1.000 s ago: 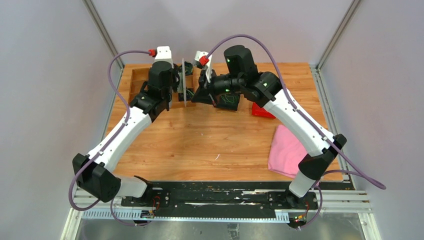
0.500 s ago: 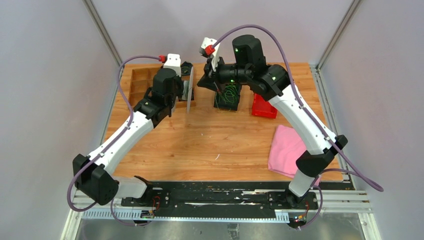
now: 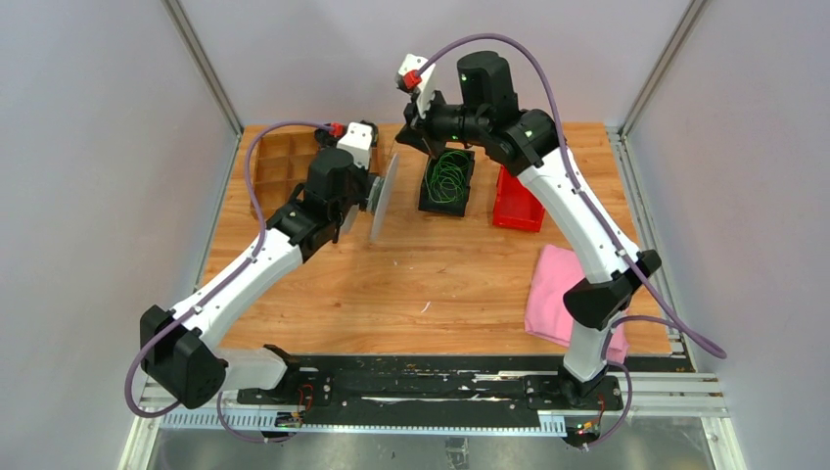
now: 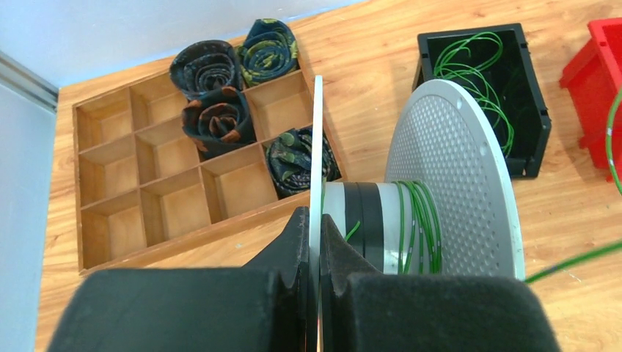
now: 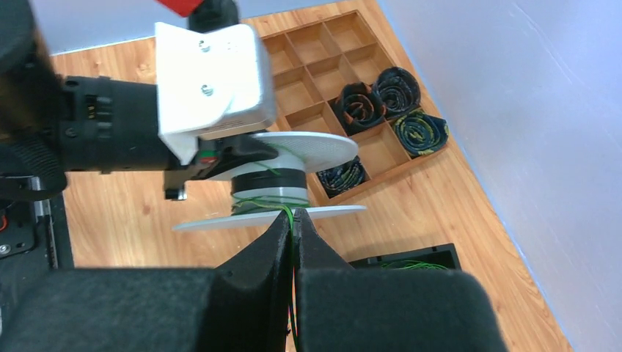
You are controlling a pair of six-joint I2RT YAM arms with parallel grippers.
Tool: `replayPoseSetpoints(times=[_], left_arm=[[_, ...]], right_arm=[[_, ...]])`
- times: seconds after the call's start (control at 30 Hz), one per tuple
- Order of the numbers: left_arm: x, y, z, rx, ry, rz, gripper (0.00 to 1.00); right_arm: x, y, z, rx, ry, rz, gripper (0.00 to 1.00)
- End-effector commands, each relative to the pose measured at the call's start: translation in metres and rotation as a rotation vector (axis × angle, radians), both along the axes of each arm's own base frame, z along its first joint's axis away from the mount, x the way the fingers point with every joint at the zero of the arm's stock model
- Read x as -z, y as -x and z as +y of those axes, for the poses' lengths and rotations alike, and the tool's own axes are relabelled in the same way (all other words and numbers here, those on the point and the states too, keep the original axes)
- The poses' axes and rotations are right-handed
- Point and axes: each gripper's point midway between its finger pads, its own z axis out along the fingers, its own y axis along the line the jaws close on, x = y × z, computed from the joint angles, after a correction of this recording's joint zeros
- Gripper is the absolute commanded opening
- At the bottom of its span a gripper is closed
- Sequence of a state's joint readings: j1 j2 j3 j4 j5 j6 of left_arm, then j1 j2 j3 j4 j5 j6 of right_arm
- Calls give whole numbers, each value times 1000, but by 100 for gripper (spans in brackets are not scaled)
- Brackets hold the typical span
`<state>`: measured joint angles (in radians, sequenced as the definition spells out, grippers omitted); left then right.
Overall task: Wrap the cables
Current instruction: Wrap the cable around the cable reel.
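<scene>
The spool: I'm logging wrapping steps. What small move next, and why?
Probably the right gripper, shut on a green cable, should circle the spool: the left gripper clamps its flange, few turns cover the core, loops wait in the bin.

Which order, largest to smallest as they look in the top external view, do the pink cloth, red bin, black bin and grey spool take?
1. pink cloth, though partly hidden.
2. red bin and black bin: they look alike, so not ranked.
3. grey spool, seen nearly edge-on.
</scene>
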<state>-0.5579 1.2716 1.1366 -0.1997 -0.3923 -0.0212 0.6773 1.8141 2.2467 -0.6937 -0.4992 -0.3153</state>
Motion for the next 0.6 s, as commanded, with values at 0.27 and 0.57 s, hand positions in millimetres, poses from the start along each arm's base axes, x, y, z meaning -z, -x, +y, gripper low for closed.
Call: replayPoseSetpoints(times=[0.27,0.57], left_arm=[[-26,16,-24,159,64,-72,0],[-32,24,-37,229,115,-67,0]], right_arm=[[-16,-55,-24,105,-27,-97,1],[25,-99,-37,144,33,-85,0]])
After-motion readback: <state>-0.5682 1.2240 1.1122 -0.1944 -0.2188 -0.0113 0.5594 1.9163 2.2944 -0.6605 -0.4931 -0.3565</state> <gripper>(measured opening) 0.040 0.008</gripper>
